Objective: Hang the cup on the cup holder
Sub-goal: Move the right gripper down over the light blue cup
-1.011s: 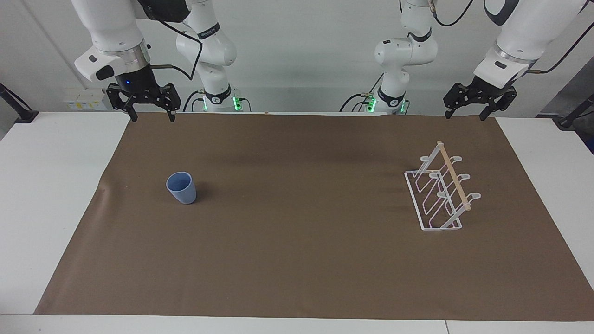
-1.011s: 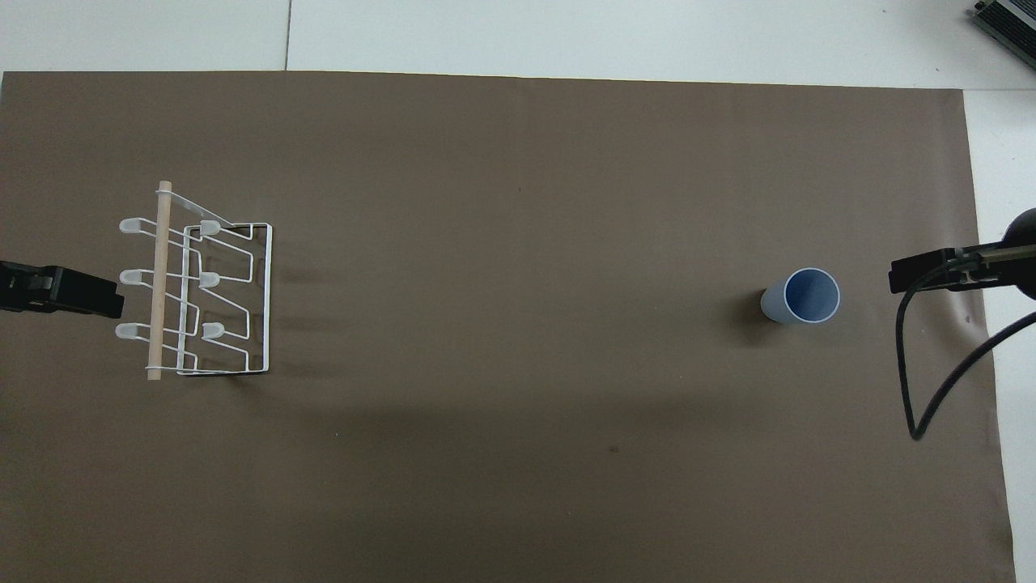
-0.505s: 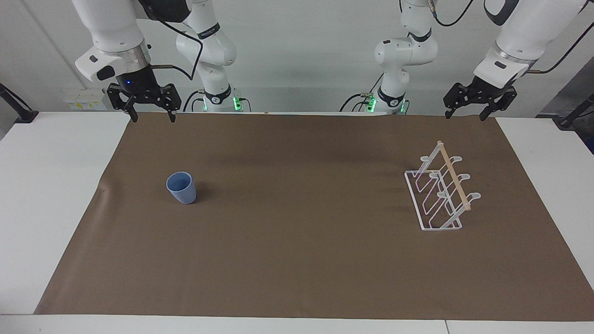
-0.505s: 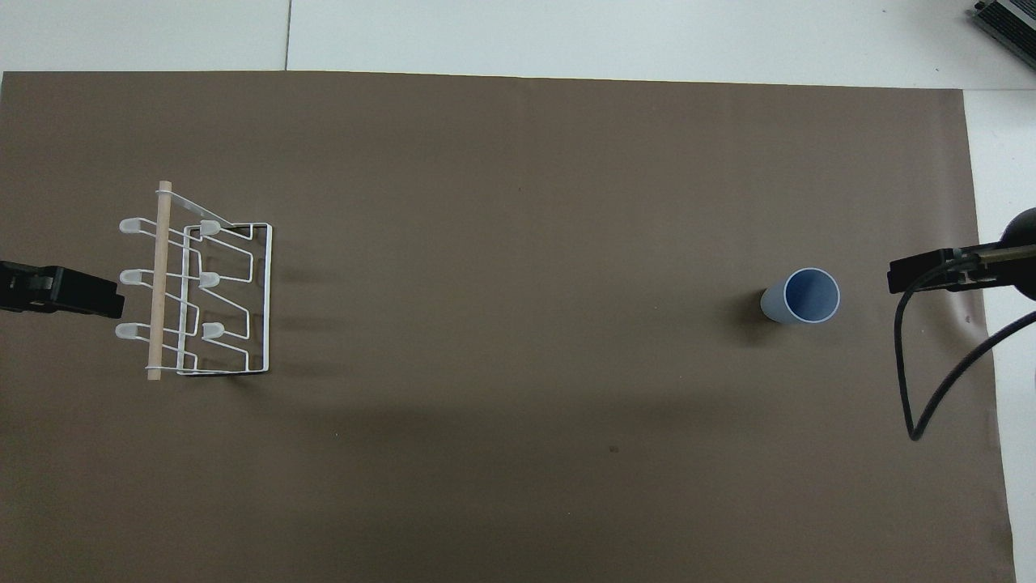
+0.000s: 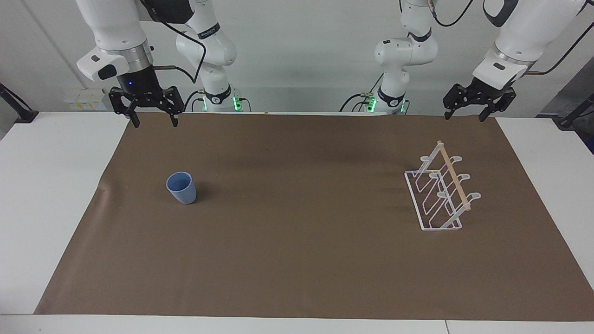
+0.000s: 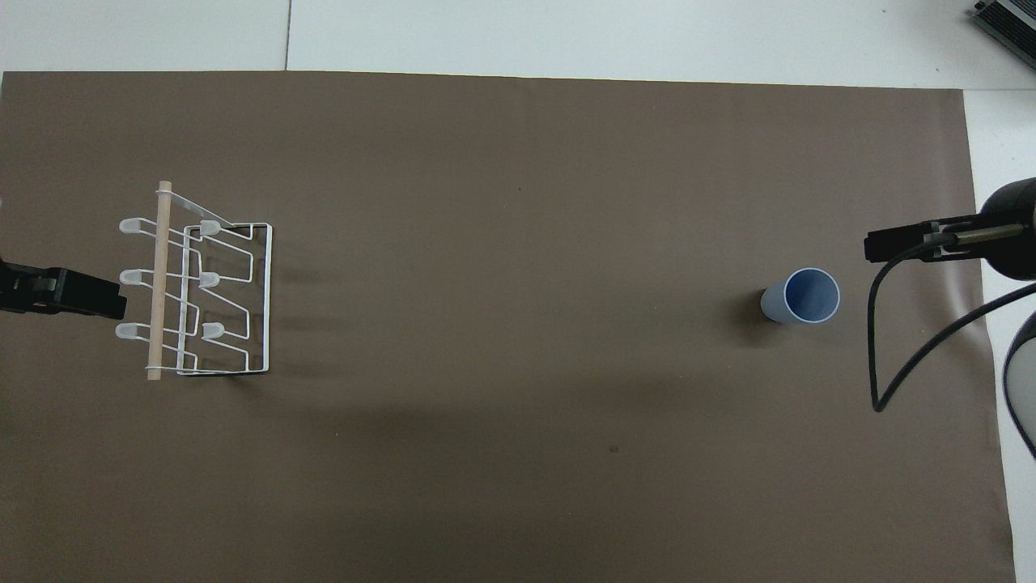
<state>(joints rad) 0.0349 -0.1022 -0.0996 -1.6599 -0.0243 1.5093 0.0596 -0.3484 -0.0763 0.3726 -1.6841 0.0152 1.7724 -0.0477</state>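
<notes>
The light-blue cup [image 5: 181, 187] [image 6: 801, 296] stands upright on the brown mat toward the right arm's end of the table. The white wire cup holder [image 5: 441, 192] [image 6: 198, 281], with a wooden dowel on top, stands toward the left arm's end with bare pegs. My right gripper [image 5: 153, 121] hangs open in the air over the mat's edge by the robots, well apart from the cup. My left gripper [image 5: 465, 115] hangs open over the same edge, clear of the cup holder. Neither holds anything.
A brown mat [image 5: 297, 260] [image 6: 518, 486] covers most of the white table [image 5: 41, 185]. A black cable [image 6: 898, 380] loops from the right arm above the mat near the cup.
My right gripper has shifted a little toward the cup. The left gripper, the cup and the cup holder stay where they were.
</notes>
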